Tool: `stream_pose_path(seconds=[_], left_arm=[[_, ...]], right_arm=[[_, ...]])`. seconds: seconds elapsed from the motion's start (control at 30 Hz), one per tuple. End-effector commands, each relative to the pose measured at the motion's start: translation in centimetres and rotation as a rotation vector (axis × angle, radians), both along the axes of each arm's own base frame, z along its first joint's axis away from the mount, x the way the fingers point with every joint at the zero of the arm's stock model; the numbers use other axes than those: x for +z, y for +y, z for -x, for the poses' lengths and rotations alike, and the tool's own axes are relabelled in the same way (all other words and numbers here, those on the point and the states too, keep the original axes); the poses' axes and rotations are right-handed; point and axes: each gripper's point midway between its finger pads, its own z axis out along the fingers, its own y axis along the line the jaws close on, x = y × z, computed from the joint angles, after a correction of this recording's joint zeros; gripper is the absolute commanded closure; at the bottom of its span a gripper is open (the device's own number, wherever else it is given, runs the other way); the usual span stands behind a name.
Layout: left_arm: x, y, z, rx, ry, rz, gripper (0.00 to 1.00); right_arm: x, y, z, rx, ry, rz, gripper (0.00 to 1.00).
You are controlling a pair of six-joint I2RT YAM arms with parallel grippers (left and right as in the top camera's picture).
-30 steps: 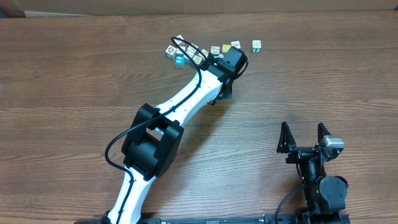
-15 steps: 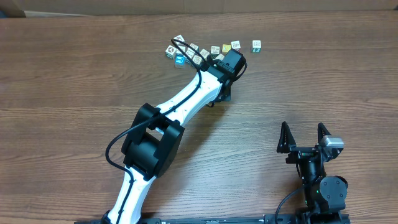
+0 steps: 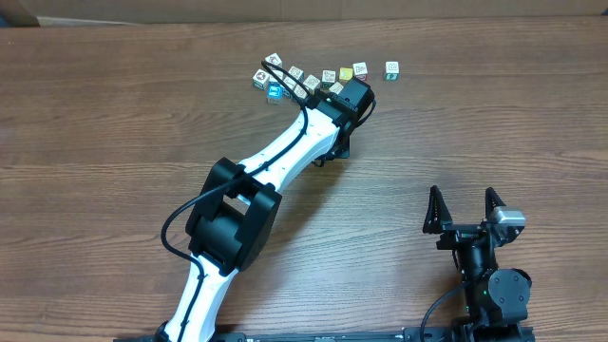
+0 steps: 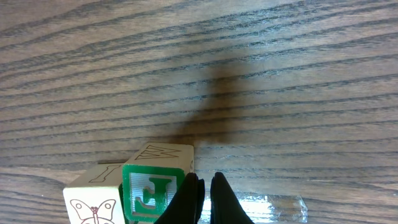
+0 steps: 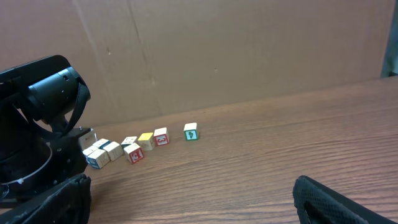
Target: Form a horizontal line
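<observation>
Tiny picture cubes lie at the far side of the table. The horizontal line is a short, loose row of them, with a teal-faced cube apart at its right end. The row also shows in the right wrist view. An irregular cluster lies to the left. My left gripper is shut on nothing, its tips against the right side of a green J cube that touches a butterfly cube. From overhead the left wrist hides those fingertips. My right gripper stands open, far from the cubes.
The white left arm stretches diagonally from the near edge to the cubes. Brown cardboard walls off the far side of the wooden table. The right arm's base sits at the near right edge.
The left wrist has crept slightly down and left in the overhead view. The right arm has not moved.
</observation>
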Motion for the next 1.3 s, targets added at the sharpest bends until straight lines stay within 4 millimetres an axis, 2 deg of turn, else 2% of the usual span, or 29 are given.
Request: stream_pose_path(seconds=[0.0,0.23,0.57,0.77,1.27], left_arm=[[1.2,-0.5,0.1,-0.023,-0.020,0.021,0.96],[2.1,-1.2,-2.6,-0.003,-0.122,0.074,0.96],[2.5,1.6,-5.2,0.115,-0.170,0.096,0.96],[2.4,2.2,-5.3,0.125,-0.163,0.089,0.96],[1.5,2.3,-3.4,0.109,-0.083,0.074,0.95]], right_arm=[[-0.4,-0.1,0.0,-0.002,0.000,0.005,0.00],[-0.4,-0.1,0.0,-0.002,0.000,0.005,0.00],[-0.4,-0.1,0.0,-0.002,0.000,0.005,0.00],[-0.4,-0.1,0.0,-0.002,0.000,0.005,0.00],[-0.4,-0.1,0.0,-0.002,0.000,0.005,0.00]])
